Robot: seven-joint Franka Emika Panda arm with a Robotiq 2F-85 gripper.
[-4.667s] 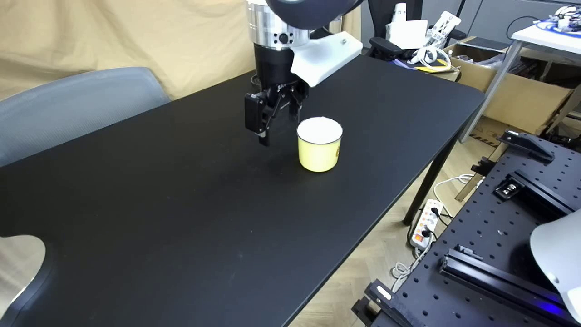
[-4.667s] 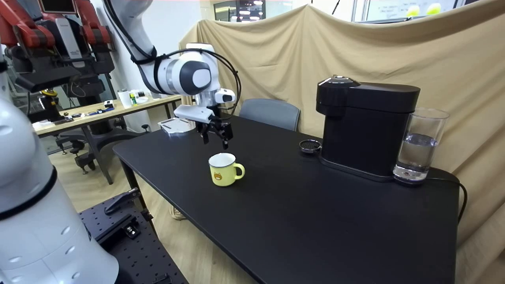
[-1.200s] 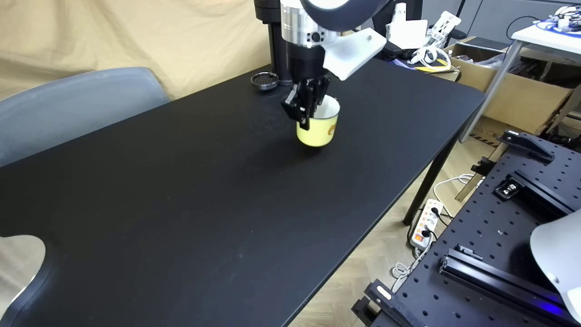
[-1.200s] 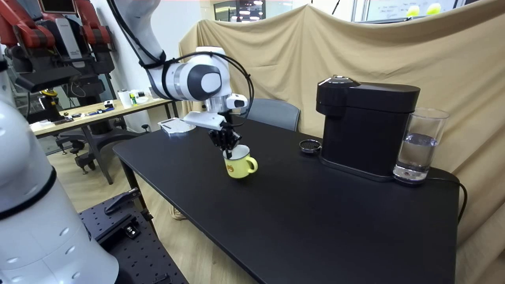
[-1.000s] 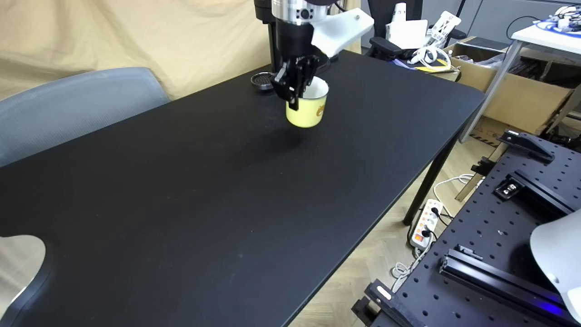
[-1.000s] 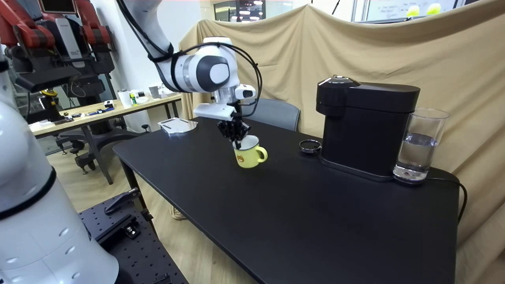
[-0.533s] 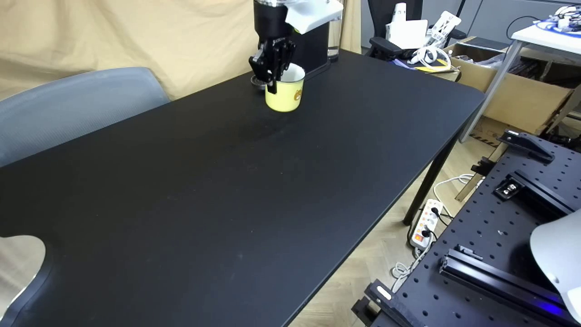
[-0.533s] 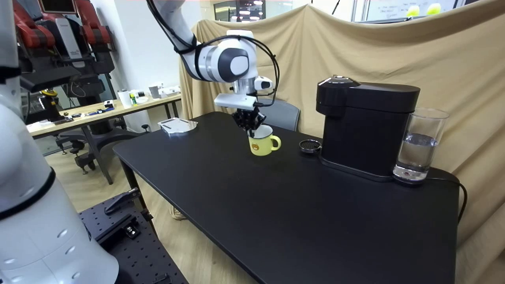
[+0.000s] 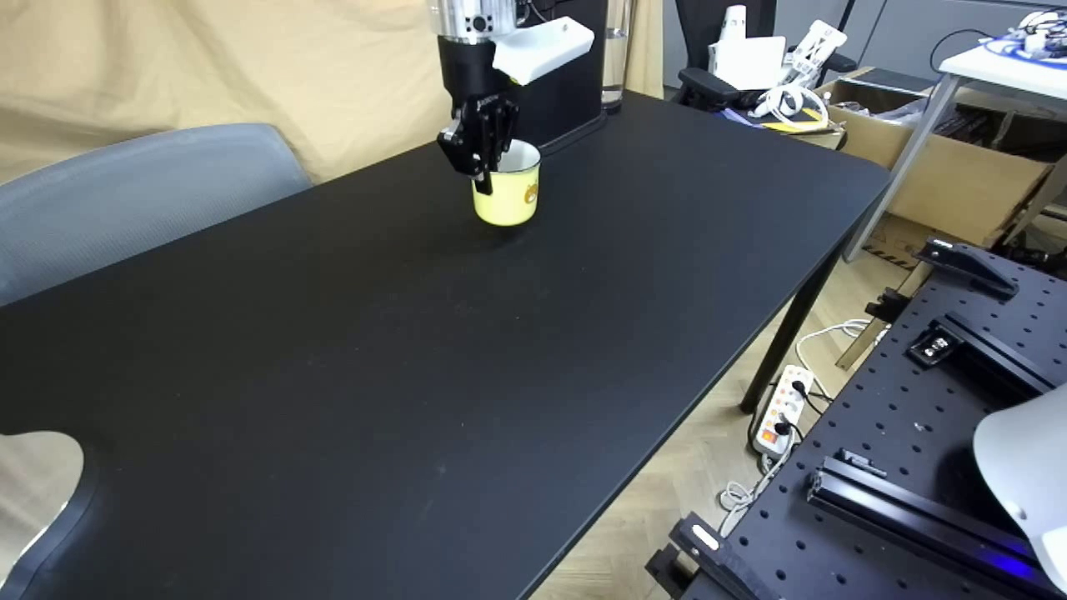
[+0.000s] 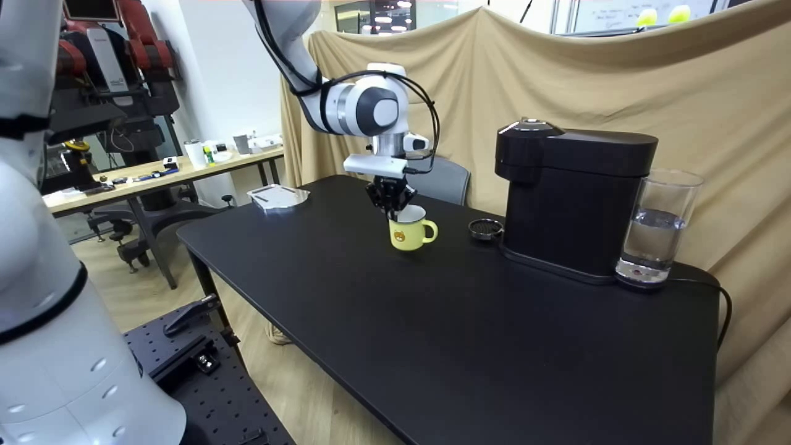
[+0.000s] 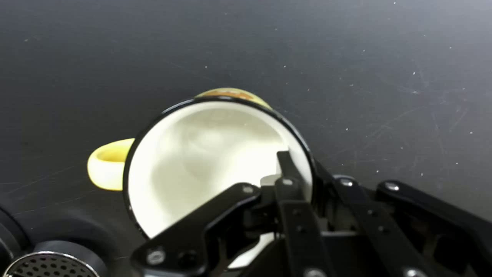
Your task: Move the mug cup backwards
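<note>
- Black table (image 9: 350, 375) is spreading wide in an exterior view; mug cup (image 9: 506, 207) is showing near 12 o'clock, gripper (image 9: 492, 177) is pinching its wall.
- In an exterior view, handle (image 10: 434, 230) is pointing to 3 o'clock, toward mesh-topped round piece (image 10: 485, 229) and black machine (image 10: 575, 210). Can't tell if base is touching table.
- Wrist view: one finger (image 11: 287, 165) is reaching inside, its mate is pressing outside, about 3 o'clock on rim; handle is pointing to 9.

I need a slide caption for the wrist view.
Gripper pinching a yellow mug, one finger inside, handle at picture left.
</note>
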